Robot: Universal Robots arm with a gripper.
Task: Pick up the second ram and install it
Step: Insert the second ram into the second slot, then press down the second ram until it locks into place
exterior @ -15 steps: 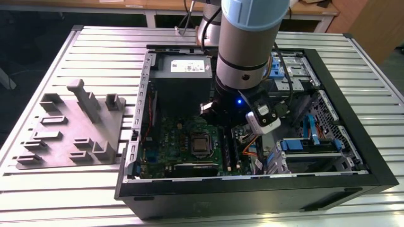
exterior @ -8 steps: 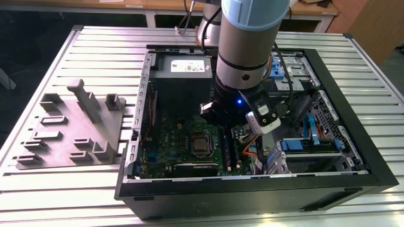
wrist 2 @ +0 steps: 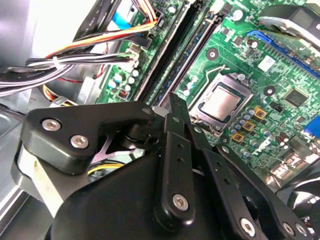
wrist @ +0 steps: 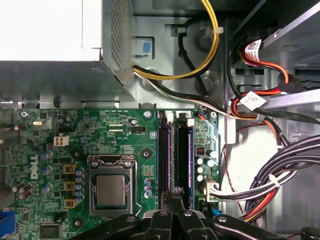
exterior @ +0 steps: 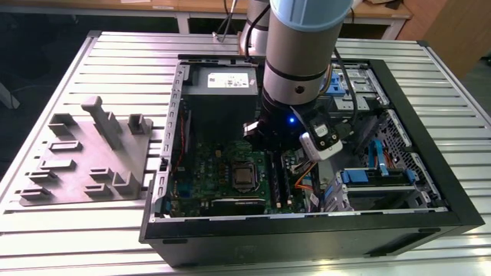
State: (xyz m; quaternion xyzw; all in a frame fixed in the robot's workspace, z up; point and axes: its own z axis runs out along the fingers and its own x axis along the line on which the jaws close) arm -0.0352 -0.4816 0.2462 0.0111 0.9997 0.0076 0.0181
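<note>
- Two long black slots (wrist: 165, 150) run side by side on the green board (wrist: 125, 135), just beside the processor (wrist: 110, 190). Your gripper (wrist: 175, 192) hangs directly over their near ends, I think because the memory stick has to go in there.
- The gripper is clenched: in both wrist views its fingers (wrist 2: 172, 107) are drawn close together, and I see no stick standing out between them.
- The memory stick itself I cannot find with certainty. It may already sit in one of the slots under the fingertips, but an edge-on stick and an empty slot look alike here, so I cannot tell which.
- The exterior view gives you what the wrist views do not: the arm goes straight down into the open computer case (exterior: 307, 227), and a grey holder plate (exterior: 92, 155) lies on the table (exterior: 115, 63), well apart at the exterior view's left.
- The first wrist view looks along both slots from above, with the power supply box (wrist: 50, 30) at the far end and the cable bundle (wrist: 295, 165) kept to the side.
- The second wrist view shows the fingertips from behind, close above the slots.
</note>
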